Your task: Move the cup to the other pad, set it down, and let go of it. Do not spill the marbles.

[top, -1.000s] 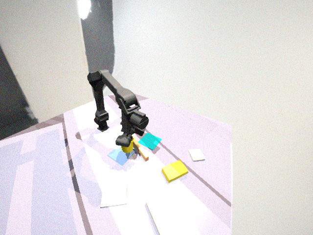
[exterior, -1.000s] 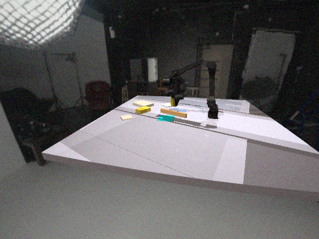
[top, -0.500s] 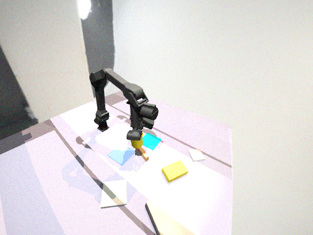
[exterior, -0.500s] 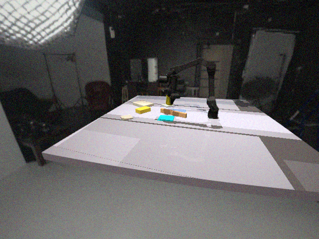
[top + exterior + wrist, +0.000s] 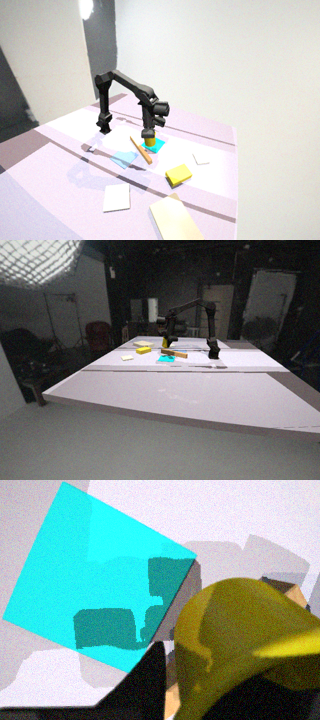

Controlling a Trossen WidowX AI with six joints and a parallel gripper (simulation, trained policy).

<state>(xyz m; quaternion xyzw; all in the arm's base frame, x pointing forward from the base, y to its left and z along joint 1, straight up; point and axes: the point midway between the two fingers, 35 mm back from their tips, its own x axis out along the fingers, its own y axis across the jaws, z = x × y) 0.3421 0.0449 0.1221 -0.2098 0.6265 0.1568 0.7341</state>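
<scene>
Presently the claw [image 5: 148, 137] [image 5: 171, 342] grips the yellow cup [image 5: 149, 141] [image 5: 164, 342] [image 5: 240, 615], raised near the wooden bar [image 5: 144, 153] [image 5: 173, 353] [image 5: 171, 700]. In the wrist view, the cyan pad [image 5: 159, 145] [image 5: 166, 358] [image 5: 65, 565] lies toward ten o'clock; releasing short could tip the cup against the bar, spilling any marbles.

Yellow cup [image 5: 150, 142] [image 5: 164, 342] [image 5: 235, 615] carried rightward in the top view, from in front of the blue pad [image 5: 124, 158] to overlapping the cyan pad [image 5: 159, 145] [image 5: 166, 358] [image 5: 100, 550], fingers [image 5: 148, 133] [image 5: 172, 339] and arm [image 5: 127, 81] [image 5: 184, 307] shifted with it, bright light and shadow bands rearranged across the desk [image 5: 219, 170] [image 5: 155, 384]
</scene>
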